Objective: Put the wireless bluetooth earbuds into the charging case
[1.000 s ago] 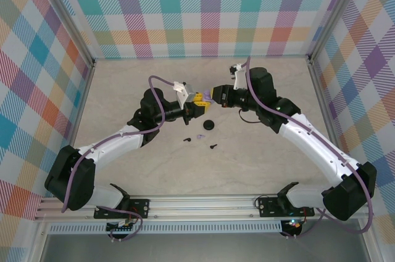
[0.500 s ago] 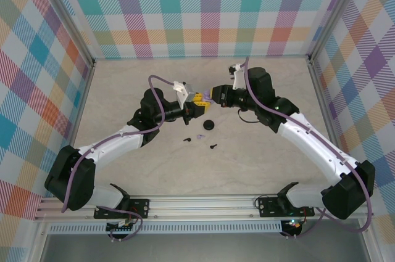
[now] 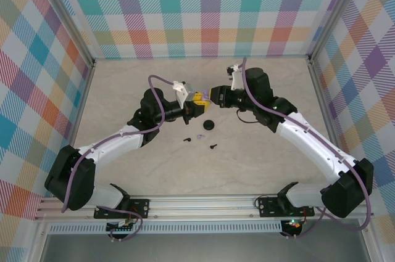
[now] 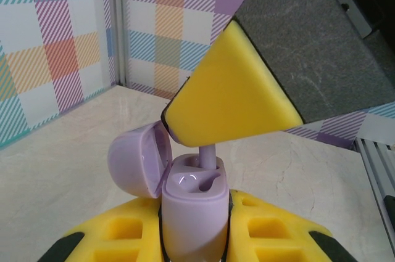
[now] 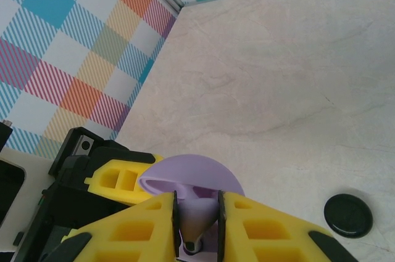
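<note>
Directly under the right pincer (image 5: 197, 209), an open lilac case (image 4: 192, 203) is standing upright, its lid (image 4: 139, 158) tipping back to one side. That pincer is squeezing a lilac earbud (image 4: 208, 152) between nearly closed fingers. The stem is pointing straight down and appears to be entering the far socket. The left pincer (image 3: 199, 108) is clamping narrowly on the case's body, lifting it off the table. I judge a short push along the stem is what is coming. Loose earbuds (image 3: 200, 135) and a black case (image 3: 210, 125) are lying on the table near both pincers, toward the arm bases.

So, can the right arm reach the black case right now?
Probably not yet: the black case lies nearby with nothing between, but the right tool is shut on a lilac earbud.
</note>
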Controlling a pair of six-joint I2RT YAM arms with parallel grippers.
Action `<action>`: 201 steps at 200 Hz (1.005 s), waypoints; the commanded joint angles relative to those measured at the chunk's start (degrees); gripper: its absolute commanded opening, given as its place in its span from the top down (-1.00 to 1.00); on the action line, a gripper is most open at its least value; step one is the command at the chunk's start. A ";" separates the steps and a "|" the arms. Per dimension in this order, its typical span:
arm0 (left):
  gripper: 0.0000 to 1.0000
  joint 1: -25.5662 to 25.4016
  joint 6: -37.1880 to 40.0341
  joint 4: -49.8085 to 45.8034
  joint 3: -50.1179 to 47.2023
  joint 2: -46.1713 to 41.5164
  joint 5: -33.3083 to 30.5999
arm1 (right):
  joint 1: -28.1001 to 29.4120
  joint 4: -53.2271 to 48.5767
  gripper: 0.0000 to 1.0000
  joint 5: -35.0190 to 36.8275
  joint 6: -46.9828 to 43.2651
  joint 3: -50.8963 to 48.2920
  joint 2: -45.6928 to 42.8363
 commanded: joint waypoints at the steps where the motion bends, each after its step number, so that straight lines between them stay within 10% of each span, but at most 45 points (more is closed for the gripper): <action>1: 0.92 -0.76 -0.49 3.25 1.94 -1.71 1.64 | 0.84 -0.94 0.56 -0.10 -0.79 -0.02 1.13; 125: 0.93 -0.48 -0.78 0.48 2.60 -0.96 -2.47 | 1.20 -4.07 -0.23 3.56 -2.09 1.22 -1.80; 201: 0.93 3.46 -5.15 1.35 2.71 -0.92 -1.00 | 0.84 -13.41 -0.35 16.20 -6.59 -0.22 -6.81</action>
